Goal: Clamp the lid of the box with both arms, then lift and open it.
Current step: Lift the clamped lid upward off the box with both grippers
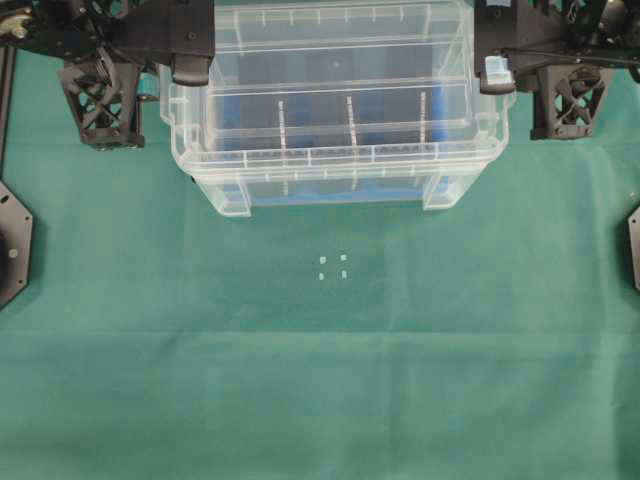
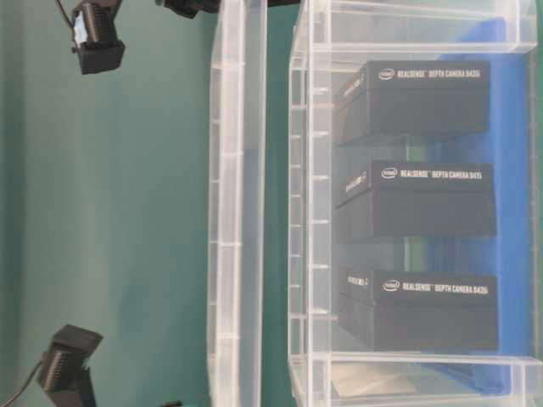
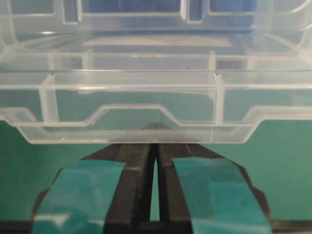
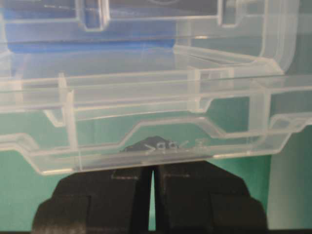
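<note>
The clear lid [image 1: 340, 155] hangs level above the box [image 1: 330, 196], with a gap between the lid [image 2: 237, 212] and the box's rim [image 2: 297, 212] in the table-level view. My left gripper [image 1: 190, 70] is shut on the lid's left end tab [image 3: 146, 131], and its teal-taped fingers [image 3: 83, 190] are pressed together. My right gripper [image 1: 497, 75] is shut on the right end tab [image 4: 156, 151]. Inside the box, three black packs [image 2: 416, 199] stand against a blue liner [image 2: 513, 212].
Green cloth [image 1: 320, 380] covers the table, with a small cluster of white marks [image 1: 333, 266] in front of the box. Black arm bases sit at the left edge [image 1: 12, 245] and the right edge [image 1: 634, 245]. Lattice wrists [image 1: 100, 100] flank the box.
</note>
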### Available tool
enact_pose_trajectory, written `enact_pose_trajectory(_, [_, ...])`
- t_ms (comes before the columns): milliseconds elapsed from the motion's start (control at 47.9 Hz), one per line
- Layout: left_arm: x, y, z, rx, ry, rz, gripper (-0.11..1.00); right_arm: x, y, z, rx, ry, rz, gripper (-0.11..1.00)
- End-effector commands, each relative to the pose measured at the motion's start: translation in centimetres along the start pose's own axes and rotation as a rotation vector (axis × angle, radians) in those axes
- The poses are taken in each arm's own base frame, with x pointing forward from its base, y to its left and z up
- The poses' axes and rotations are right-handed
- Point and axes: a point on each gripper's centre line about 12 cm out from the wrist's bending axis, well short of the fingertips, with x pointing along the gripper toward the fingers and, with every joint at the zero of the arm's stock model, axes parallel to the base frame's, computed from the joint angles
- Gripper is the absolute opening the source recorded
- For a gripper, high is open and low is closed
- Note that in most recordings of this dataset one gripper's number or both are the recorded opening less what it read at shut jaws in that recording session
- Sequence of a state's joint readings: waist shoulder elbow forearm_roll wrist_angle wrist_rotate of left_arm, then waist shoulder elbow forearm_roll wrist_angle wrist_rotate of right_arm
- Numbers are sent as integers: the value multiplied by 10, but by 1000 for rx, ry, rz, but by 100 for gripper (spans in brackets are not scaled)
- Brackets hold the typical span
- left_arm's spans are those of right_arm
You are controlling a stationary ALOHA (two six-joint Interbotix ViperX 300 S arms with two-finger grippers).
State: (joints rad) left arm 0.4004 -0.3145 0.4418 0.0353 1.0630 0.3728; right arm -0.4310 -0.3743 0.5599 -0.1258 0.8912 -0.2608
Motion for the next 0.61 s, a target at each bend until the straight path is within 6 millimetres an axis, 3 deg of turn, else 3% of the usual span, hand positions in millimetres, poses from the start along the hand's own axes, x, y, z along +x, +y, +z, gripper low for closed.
enact_pose_trajectory(0, [-21, -4, 19, 18, -79, 7, 1, -21, 3, 22, -5, -87, -4, 0])
enact_pose_trajectory(334, [-22, -8, 19, 17, -76, -1, 1, -25, 5, 24, -5, -88, 0, 0])
enact_pose_trajectory(584, [-24, -22, 21, 14, -74, -22, 1, -28, 16, 25, -32, -80, 21, 0])
